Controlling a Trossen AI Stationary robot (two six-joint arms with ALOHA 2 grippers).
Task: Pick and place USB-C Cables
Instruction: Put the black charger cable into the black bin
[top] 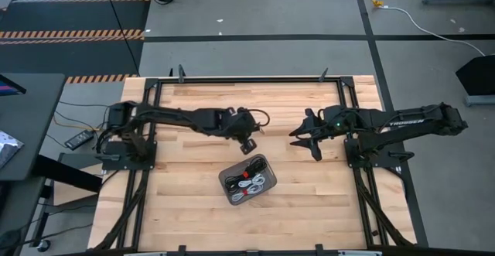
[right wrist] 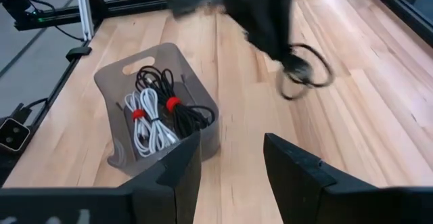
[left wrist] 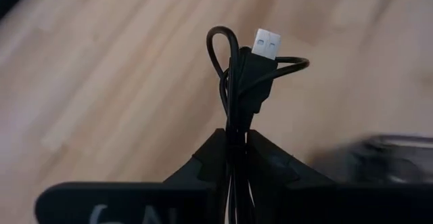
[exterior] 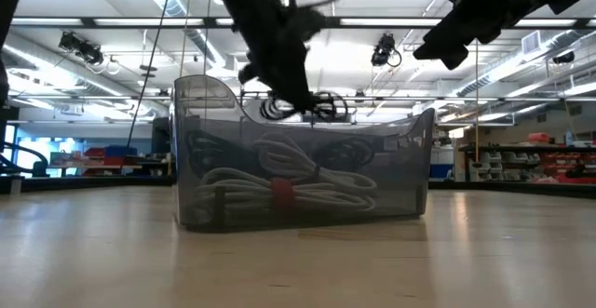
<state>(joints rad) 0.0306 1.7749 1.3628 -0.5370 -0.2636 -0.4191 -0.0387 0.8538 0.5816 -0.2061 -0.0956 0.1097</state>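
My left gripper hangs above the table, just beyond the far rim of the grey tray, shut on a black coiled USB cable whose silver plug shows in the left wrist view. In the low view this cable dangles over the tray. Several coiled cables, white and black, some with red bands, lie inside the tray. My right gripper hovers open to the tray's right, touching nothing. My left gripper pinches the black cable bundle between its two fingers, several strands together, near the middle of the coil. The fingers come from above, pointing down. The cable is lifted clear of the table, with its loops and plug end sticking out past the fingertips.
The tray sits near the table's middle, turned at an angle, on bare wooden boards. A dark metal frame runs along the table's edges. Open tabletop lies on both sides of the tray.
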